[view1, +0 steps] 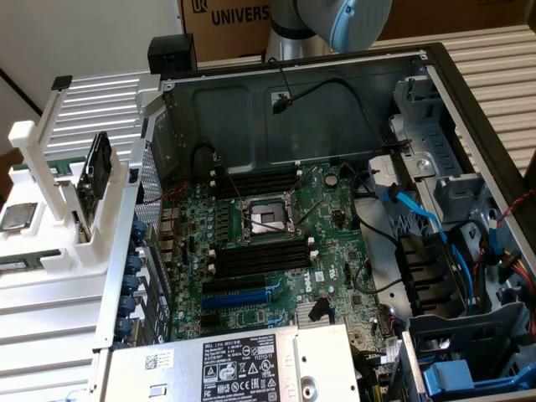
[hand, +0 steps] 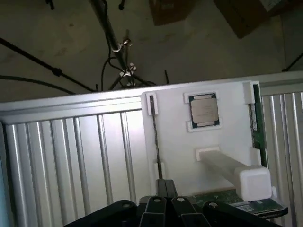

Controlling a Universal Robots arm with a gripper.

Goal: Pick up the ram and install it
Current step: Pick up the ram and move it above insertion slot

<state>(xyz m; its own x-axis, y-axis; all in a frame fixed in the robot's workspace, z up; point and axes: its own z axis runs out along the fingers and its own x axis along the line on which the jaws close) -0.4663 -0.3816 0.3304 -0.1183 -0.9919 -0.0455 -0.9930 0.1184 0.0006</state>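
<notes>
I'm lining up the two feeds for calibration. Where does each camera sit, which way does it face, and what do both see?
Exterior view: off the arm, high over the open computer case, looking down into it at the motherboard; the arm's grey joint shows at the top edge.
Wrist view: on the wrist, looking down at the white holder; the gripper shows, jaws shut.
Shared: the holder, its processor chip and the ram standing on edge in it.

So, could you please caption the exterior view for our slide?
Open computer case; the ram stands in the white holder beside it.
</notes>
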